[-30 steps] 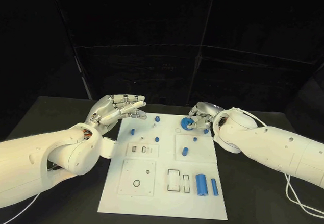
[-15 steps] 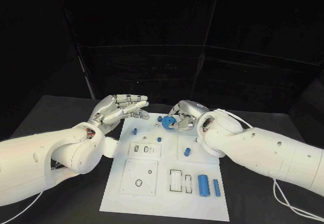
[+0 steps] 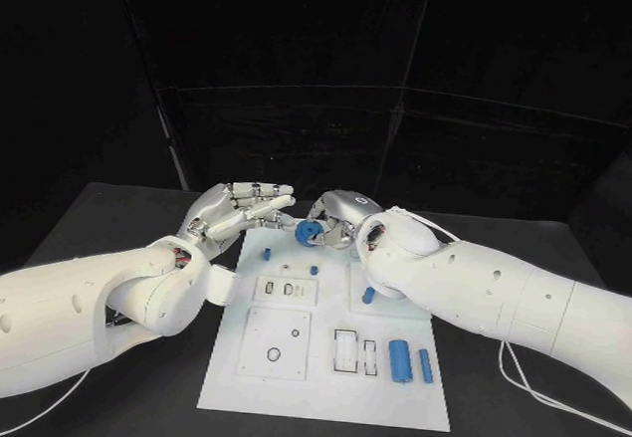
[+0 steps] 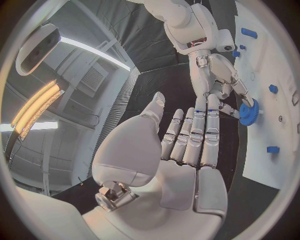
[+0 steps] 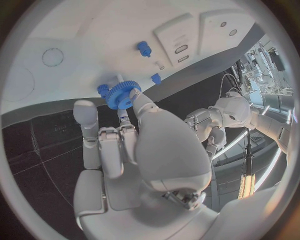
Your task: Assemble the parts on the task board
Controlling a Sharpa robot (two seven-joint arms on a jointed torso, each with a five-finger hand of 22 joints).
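Observation:
At the far end of the white task board [image 3: 321, 388], my right hand [image 3: 342, 213] pinches a blue gear [image 3: 311, 231] in its fingertips, held just above the board's far edge. The right wrist view has that gear [image 5: 119, 95] at the tips of the right hand [image 5: 134, 150], over the board [image 5: 81, 45]. My left hand [image 3: 238, 214] stands on its side beside it, fingers stretched and apart from the thumb, holding nothing. From the left wrist, the left hand [image 4: 184, 145] faces the right hand [image 4: 219, 82] and the gear [image 4: 249, 112].
Loose on the board lie a thick blue cylinder [image 3: 398, 359], a thin blue rod [image 3: 425, 365], a short blue piece [image 3: 367, 296] and two small blue pegs [image 3: 267, 250] [image 3: 318, 270]. Cut-out slots [image 3: 341, 351] and raised plates take up its middle. Black table [image 3: 100, 225] surrounds it.
My right hand has carried the gear leftward along the board's far end, close to the left hand's fingertips. The left hand has hardly moved.

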